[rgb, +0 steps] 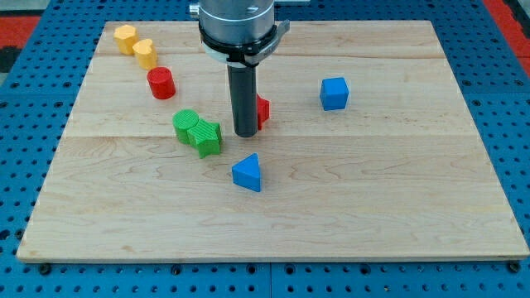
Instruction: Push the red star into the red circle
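Note:
The red star [262, 112] lies near the board's middle, mostly hidden behind my rod; only its right part shows. The red circle [161, 84] is a short red cylinder up and to the view's left of it. My tip [246, 132] rests on the board right against the star's left side, in front of it. The star and the circle are well apart.
A green circle [187, 124] and a green star [207, 136] sit together left of my tip. A blue triangle [248, 173] lies below it. A blue cube [334, 93] is at the right. Two yellow blocks [125, 38] [145, 53] sit top left on the wooden board [397, 207].

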Motion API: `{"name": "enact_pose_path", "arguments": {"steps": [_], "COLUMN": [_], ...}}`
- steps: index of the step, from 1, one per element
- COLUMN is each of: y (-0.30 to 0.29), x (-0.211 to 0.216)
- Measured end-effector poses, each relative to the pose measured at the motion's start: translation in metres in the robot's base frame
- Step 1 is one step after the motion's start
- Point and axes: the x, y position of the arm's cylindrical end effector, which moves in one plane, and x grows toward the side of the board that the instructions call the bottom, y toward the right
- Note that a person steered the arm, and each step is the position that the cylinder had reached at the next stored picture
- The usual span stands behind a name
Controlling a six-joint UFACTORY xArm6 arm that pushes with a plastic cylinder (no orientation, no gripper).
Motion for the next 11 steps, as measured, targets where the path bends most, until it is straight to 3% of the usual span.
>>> {"name": "enact_pose_path", "arguments": {"steps": [3,7,8,9,11], "y": [0.085,-0.070,-0.008,0.015,-0.055], "x": [0.023,-0.059,-0.059,-0.076,-0.088]}}
